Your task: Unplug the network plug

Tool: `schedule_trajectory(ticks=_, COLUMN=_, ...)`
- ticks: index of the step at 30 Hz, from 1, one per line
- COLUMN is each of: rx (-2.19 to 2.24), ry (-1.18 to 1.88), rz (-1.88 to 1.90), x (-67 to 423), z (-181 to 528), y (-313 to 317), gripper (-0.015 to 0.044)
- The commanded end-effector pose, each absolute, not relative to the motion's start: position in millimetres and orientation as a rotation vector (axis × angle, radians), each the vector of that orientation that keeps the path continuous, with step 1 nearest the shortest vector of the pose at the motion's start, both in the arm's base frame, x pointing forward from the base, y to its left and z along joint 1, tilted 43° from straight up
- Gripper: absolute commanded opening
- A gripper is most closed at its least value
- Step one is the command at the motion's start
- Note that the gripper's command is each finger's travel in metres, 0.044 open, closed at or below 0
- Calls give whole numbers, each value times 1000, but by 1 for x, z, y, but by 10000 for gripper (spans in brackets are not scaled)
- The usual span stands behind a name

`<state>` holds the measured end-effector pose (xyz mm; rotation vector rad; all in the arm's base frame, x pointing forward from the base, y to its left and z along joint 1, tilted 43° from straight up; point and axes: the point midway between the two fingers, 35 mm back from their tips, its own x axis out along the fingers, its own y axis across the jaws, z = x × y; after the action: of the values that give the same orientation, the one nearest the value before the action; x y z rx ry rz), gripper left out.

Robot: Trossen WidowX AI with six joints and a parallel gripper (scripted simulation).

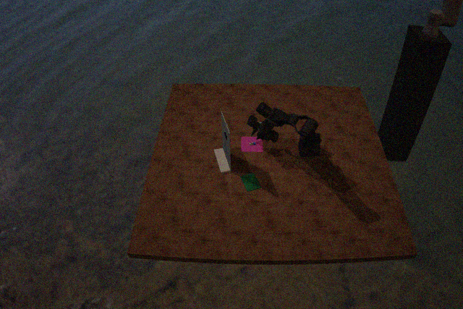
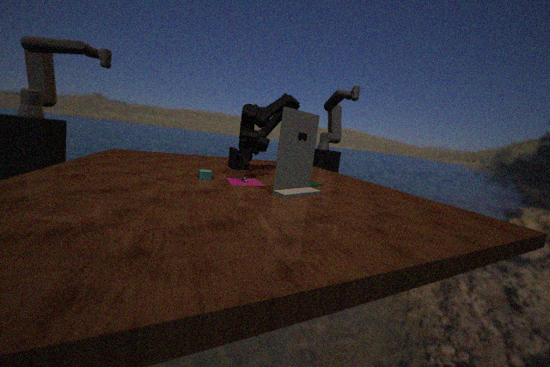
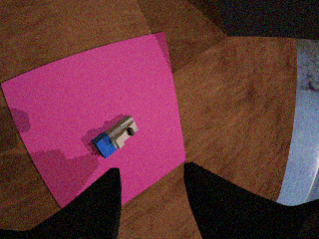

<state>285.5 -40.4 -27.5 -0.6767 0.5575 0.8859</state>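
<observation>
The network plug (image 3: 115, 135) (image 1: 252, 143) (image 2: 243, 180), grey with a blue end, lies flat on the pink marked square (image 3: 74, 107) (image 1: 257, 147) (image 2: 255, 182). My gripper (image 3: 152, 173) (image 1: 266, 134) (image 2: 252, 149) is open and empty, lifted above the square's near edge with the plug clear of both dark fingers. The upright grey panel (image 1: 225, 136) (image 2: 296, 149) (image 3: 305, 119) stands beside the square, and its dark socket (image 2: 302, 136) shows on its face.
A small teal block (image 2: 204, 174) lies on the table near the square. A green patch (image 1: 249, 181) (image 2: 315, 184) lies beyond the panel's pale base (image 1: 222, 160) (image 2: 296, 192). Other arms on dark pedestals (image 1: 414, 92) (image 2: 28, 143) stand off the table.
</observation>
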Motion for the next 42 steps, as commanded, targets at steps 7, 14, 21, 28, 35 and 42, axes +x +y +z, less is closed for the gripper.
schedule_trajectory(ticks=7, rx=-684, ry=550, rz=885, x=288, z=-15, y=-52, gripper=156)
schedule_trajectory(ticks=14, rx=-685, ry=551, rz=885, x=289, z=-7, y=-59, gripper=156)
schedule_trajectory(ticks=21, rx=-685, ry=551, rz=885, x=289, z=0, y=-66, gripper=156)
schedule_trajectory(ticks=28, rx=-685, ry=551, rz=885, x=288, z=8, y=-73, gripper=156)
schedule_trajectory(ticks=35, rx=-684, ry=550, rz=885, x=287, z=17, y=-80, gripper=156)
schedule_trajectory(ticks=42, rx=-683, ry=549, rz=884, x=286, z=26, y=-86, gripper=156)
